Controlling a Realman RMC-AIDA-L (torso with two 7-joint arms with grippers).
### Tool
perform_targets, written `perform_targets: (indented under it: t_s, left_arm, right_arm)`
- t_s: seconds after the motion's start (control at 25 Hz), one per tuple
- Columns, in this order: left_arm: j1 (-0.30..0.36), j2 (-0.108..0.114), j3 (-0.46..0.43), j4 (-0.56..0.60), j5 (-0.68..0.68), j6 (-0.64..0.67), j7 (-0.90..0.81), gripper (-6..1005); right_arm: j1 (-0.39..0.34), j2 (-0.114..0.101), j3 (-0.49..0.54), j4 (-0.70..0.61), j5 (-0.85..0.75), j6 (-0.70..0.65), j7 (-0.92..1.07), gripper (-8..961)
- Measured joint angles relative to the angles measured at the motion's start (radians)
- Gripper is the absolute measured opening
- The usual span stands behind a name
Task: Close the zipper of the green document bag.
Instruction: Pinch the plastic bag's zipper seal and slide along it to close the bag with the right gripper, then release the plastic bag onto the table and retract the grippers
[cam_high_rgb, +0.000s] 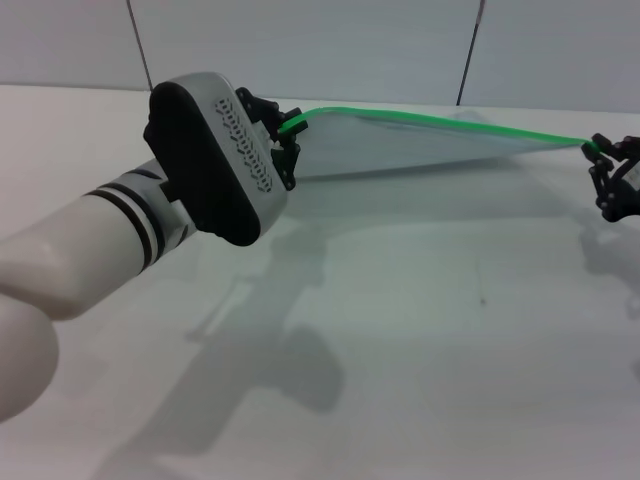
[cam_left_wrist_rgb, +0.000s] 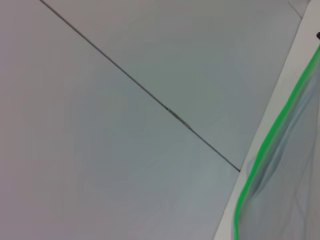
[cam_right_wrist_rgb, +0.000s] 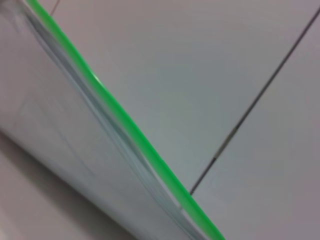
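Stretching between the two grippers, the green document bag (cam_high_rgb: 420, 150) is hanging above the far half of the white tabletop (cam_high_rgb: 420, 330), its zipper (cam_high_rgb: 440, 121) running along the upper edge from the left gripper (cam_high_rgb: 285, 135) to the right gripper (cam_high_rgb: 604, 160). Each is pinching one end of that green strip. The pouch is thin, translucent, glossy plastic, sagging slightly. No slider is showing.

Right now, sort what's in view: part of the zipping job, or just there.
Job: green document bag, held up off the table; its zipper; left gripper and right gripper at its two ends.
Just there: white table; wall panels.
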Motion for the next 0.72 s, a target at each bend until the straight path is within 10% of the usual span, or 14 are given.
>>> perform_targets:
  t_s: [0.6,0.72]
  left_arm:
    - [-0.018,-0.005,-0.010,-0.043,-0.018,-0.077,-0.023,46]
    - [-0.020,-0.005,-0.005,-0.067,-0.050,-0.160,-0.049,55]
  right_arm:
    - [-0.022,0.060,0.023,-0.012,0.304,0.005,-0.123,91]
    - [-0.056,0.065,0.068,-0.059,0.335,-0.044,-0.085,277]
